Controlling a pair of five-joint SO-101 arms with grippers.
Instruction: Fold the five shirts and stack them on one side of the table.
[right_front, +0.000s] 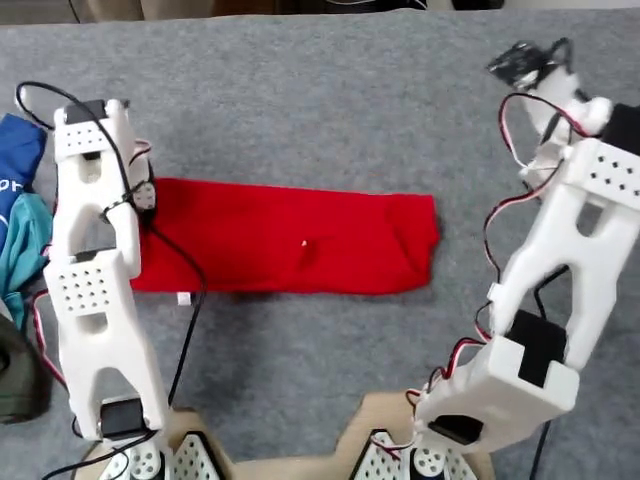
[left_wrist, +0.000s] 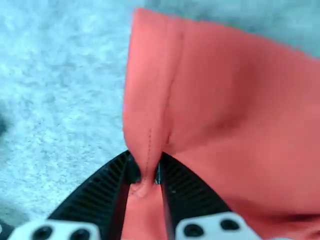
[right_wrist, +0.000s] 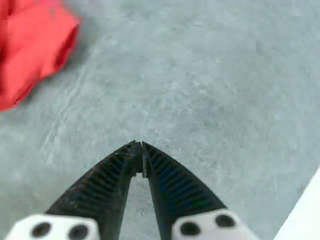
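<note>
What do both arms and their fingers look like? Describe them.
The left arm and right arm are blocky white plastic with dotted holes and black motors, trailing black, red and white cables. Their fingers are black, ribbed wedges.

Long folded red cloth shirt lies flat across the middle of the grey felt counter, running left to right. At its left end sits the left tool, clamped on a fold of the edge. Far right and to the rear, the right tool hangs over the counter, well apart from the shirt's right end. At the counter's left edge, left of the left arm: a heap of blue, teal and dark cloth shirts.
</note>
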